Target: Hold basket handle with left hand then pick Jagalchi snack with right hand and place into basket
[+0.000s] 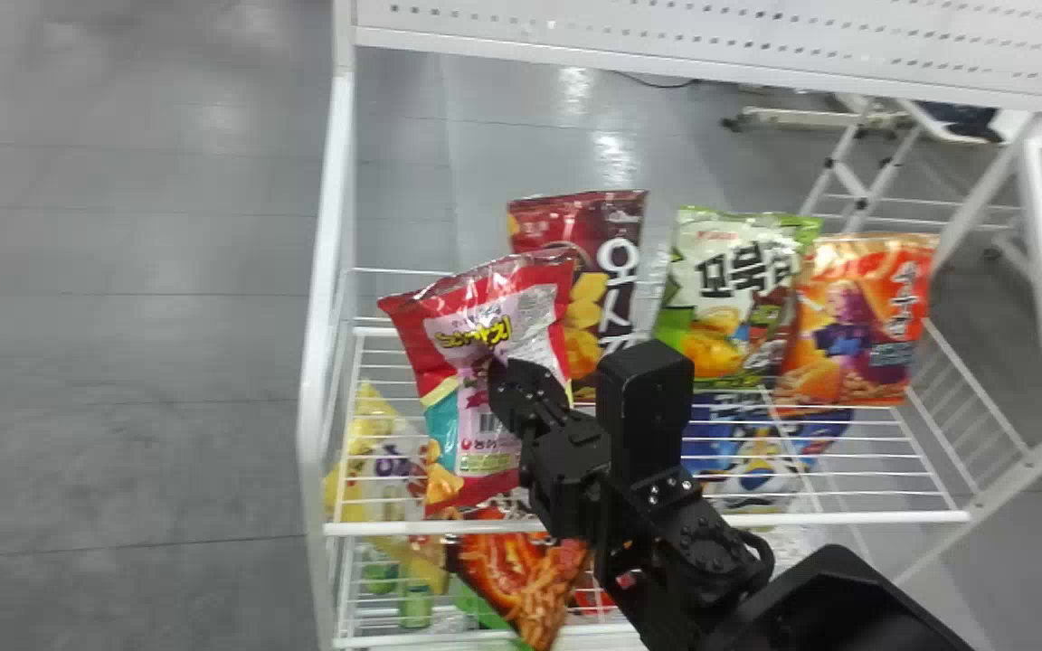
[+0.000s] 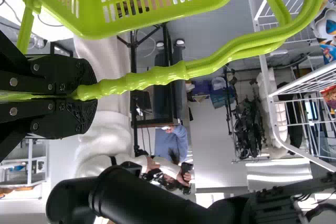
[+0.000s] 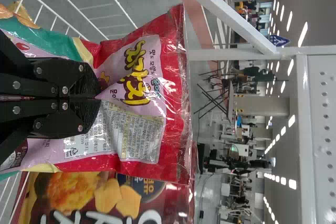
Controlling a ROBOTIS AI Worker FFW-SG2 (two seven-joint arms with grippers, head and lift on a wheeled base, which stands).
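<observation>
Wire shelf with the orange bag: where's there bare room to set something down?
Bare wires lie between the orange bag and the shelf's front rail, right of the right arm. Left of there it's crowded: the right gripper holds the Jagalchi snack before the brown bag.

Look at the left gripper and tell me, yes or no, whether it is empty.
No, the left gripper is closed on the green basket handle.

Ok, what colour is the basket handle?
Lime green. The handle shows best in the left wrist view.
</observation>
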